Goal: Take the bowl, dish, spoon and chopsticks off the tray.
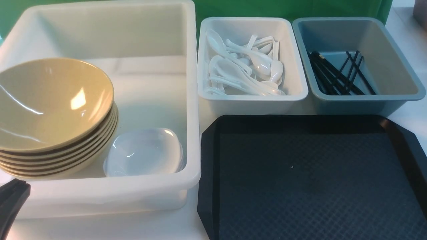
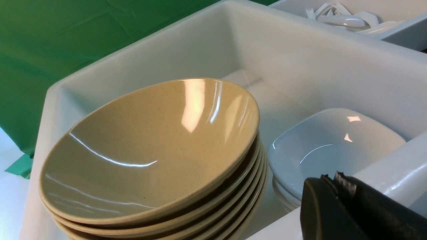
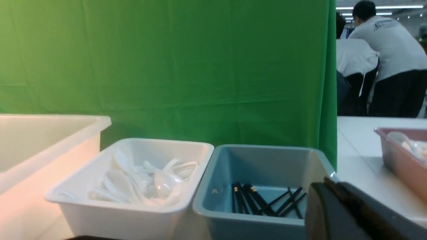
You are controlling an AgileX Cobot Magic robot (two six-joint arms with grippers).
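Observation:
The black tray [image 1: 300, 173] lies at the front right with nothing on the part I see. A stack of several tan bowls, the top bowl [image 1: 50, 100] [image 2: 150, 143] tilted, stands in the big white tub [image 1: 190, 100]. Beside it sits a white dish [image 1: 143, 151] [image 2: 330, 143] on top of others. Spoons [image 1: 243, 66] [image 3: 146, 183] fill the small white bin. Chopsticks [image 1: 337, 73] [image 3: 263, 200] lie in the grey-blue bin. My left gripper [image 1: 20, 182] [image 2: 332, 176] is shut and holds nothing, near the tub's front rim. My right gripper [image 3: 328, 181] is shut and holds nothing; the front view does not show it.
The small white bin [image 1: 293, 93] and grey-blue bin [image 1: 410, 90] stand side by side behind the tray. A green curtain [image 3: 166, 66] hangs behind. A pink bin [image 3: 400, 160] sits on another table to the right, with people [image 3: 387, 50] beyond.

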